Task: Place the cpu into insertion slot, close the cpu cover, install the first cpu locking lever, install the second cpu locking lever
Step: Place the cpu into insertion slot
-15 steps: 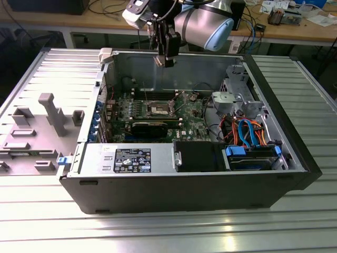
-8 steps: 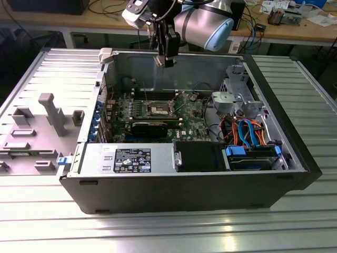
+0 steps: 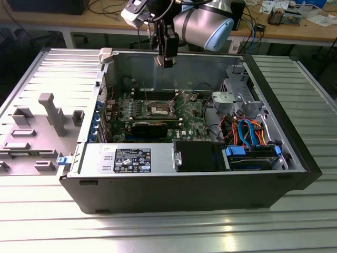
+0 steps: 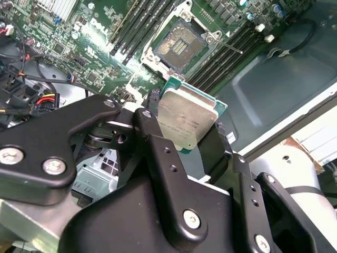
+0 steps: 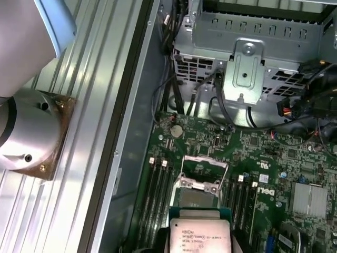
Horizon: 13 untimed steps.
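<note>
The pincer (image 4: 185, 132) was clamped on the cpu (image 4: 187, 118), pinching it by two opposite edges in the air above the open insertion slot (image 4: 179, 47) — not touching the green board (image 4: 100, 42). The chip looked light, thin and stiff, its metal top likely slick — and its underside and the socket's contacts probably delicate, so the edges seemed the safest hold.

The arm (image 3: 202, 23) enters at the top centre of the exterior view. Its silver-grey, blue-capped wrist joint is bent over, so the black gripper (image 3: 167, 59) hangs downward. In the second wrist view, its two black fingers (image 4: 152, 137) are closed on opposite edges of the cpu (image 4: 185, 122).
</note>
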Tool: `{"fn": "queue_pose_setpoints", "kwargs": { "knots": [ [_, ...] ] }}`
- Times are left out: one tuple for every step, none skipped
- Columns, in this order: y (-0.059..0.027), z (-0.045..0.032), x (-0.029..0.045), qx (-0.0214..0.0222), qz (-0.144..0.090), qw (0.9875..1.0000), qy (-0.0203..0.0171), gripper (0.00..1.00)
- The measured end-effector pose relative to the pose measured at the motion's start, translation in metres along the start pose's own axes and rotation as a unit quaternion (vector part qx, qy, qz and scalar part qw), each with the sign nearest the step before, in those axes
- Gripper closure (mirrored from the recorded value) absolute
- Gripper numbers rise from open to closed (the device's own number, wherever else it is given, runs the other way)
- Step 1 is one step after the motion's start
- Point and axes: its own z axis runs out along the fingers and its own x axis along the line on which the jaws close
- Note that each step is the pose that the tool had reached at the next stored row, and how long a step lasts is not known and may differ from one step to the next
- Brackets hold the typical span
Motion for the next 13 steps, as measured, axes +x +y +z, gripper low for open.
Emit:
{"fn": "queue_pose_setpoints", "kwargs": {
  "knots": [
    [0.0,0.0,0.0,0.0009,0.006,1.0,-0.0003,0.45],
    [0.0,0.0001,0.0,0.0014,0.009,1.0,-0.0005,0.45],
    [0.0,0.0004,0.0,0.0024,0.017,0.9998,-0.0008,0.45],
    [0.0,0.0008,0.0,0.0041,0.031,0.9995,-0.0016,0.45],
    [-0.0001,0.0016,0.0,0.0052,0.046,0.9989,-0.0025,0.45],
    [-0.0001,0.0021,0.0,0.0059,0.057,0.9984,-0.0032,0.45],
    [-0.0002,0.0024,-0.0001,0.0064,0.063,0.998,-0.0036,0.45],
    [-0.0002,0.003,-0.0001,0.0077,0.075,0.9972,-0.0042,0.45],
    [0.0,0.0034,-0.0001,0.0092,0.081,0.9967,-0.0046,0.45],
    [-0.0001,0.0035,-0.0001,0.0096,0.082,0.9965,-0.0047,0.45],
    [0.0,0.0038,-0.0001,0.0098,0.083,0.9965,-0.0047,0.45],
    [0.0,0.0039,-0.0001,0.0102,0.084,0.9964,-0.0047,0.45],
    [0.0,0.0041,-0.0002,0.0105,0.084,0.9964,-0.0047,0.45]
  ]
}}
